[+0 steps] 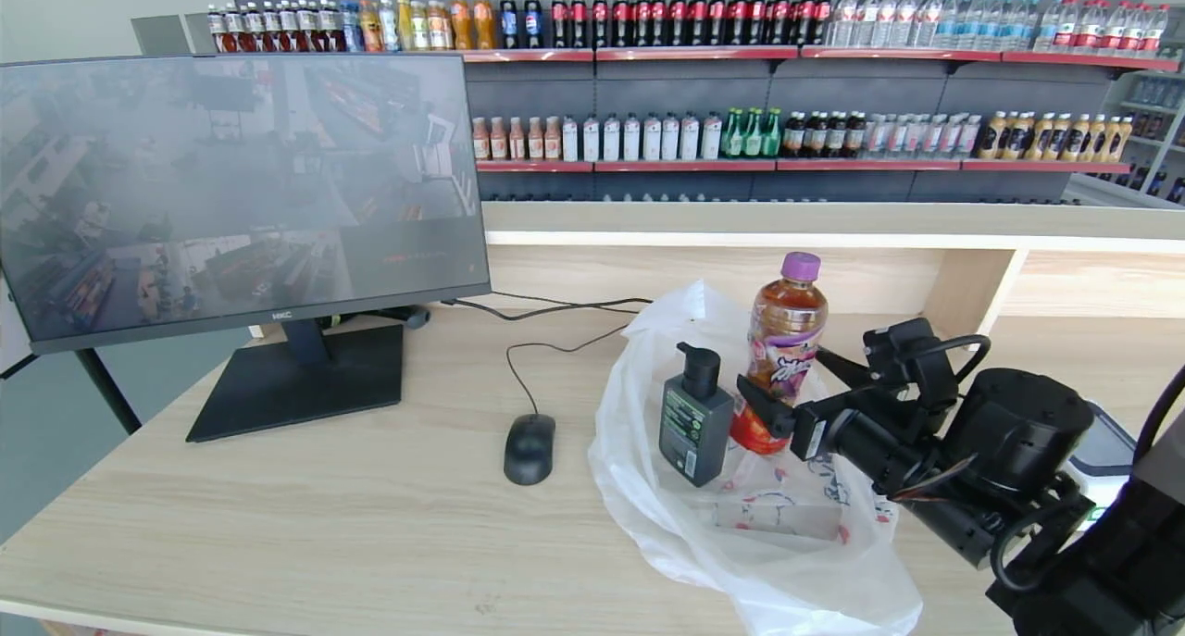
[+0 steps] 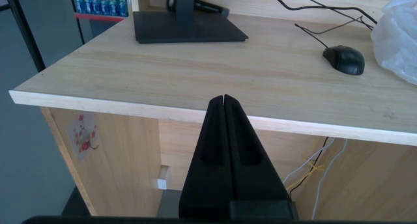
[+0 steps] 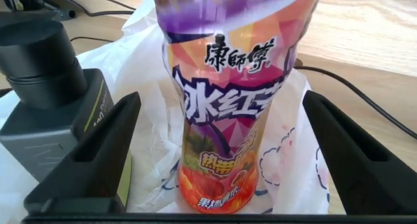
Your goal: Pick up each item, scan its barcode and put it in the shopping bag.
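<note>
A tea bottle [image 1: 785, 340] with a purple cap stands upright inside the white shopping bag [image 1: 648, 488] on the wooden counter. My right gripper [image 1: 789, 381] is open, one finger on either side of the bottle's lower half, with gaps visible in the right wrist view between the fingers [image 3: 98, 152] and the bottle [image 3: 228, 120]. A dark pump bottle [image 1: 696, 414] stands in the bag just left of the tea bottle, also seen as the pump bottle [image 3: 52, 100]. A small flat box [image 1: 778, 517] lies in the bag. My left gripper [image 2: 223, 100] is shut, empty, below the counter's front edge.
A monitor [image 1: 241, 192] on a black stand fills the counter's left side. A black mouse [image 1: 529, 448] with its cable lies between monitor and bag. A flat device [image 1: 1106, 451] sits behind my right arm. Drink shelves [image 1: 796, 57] line the back wall.
</note>
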You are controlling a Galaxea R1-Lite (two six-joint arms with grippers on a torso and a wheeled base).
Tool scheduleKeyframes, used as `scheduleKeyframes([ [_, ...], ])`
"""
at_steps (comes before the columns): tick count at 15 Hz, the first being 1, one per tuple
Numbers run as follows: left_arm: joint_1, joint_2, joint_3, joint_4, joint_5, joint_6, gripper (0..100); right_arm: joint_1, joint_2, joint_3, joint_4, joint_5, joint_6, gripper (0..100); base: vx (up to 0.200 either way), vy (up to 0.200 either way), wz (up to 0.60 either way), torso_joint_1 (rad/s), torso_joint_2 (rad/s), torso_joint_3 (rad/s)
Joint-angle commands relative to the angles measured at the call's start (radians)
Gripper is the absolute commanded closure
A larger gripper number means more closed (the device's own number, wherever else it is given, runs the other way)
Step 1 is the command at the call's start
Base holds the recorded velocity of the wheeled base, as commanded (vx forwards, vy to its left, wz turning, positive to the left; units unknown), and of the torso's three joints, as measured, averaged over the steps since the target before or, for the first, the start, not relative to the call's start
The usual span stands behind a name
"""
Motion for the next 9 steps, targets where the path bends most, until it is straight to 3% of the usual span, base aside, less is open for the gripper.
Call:
scheduleKeyframes([
  [1, 0.0, 0.0, 0.0, 0.0, 0.0, 0.0, 100, 0.0, -0.076, 0.021, -0.001, 0.0, 0.0, 0, 0.0, 0.0, 0.0, 0.0, 0.0, 0.0],
  [9, 0.0, 0.0, 0.0, 0.0, 0.0, 0.0, 100, -0.006, -0.295, 0.178, -0.001, 0.0, -0.006, 0, 0.0, 0.0, 0.0, 0.0, 0.0, 0.0],
])
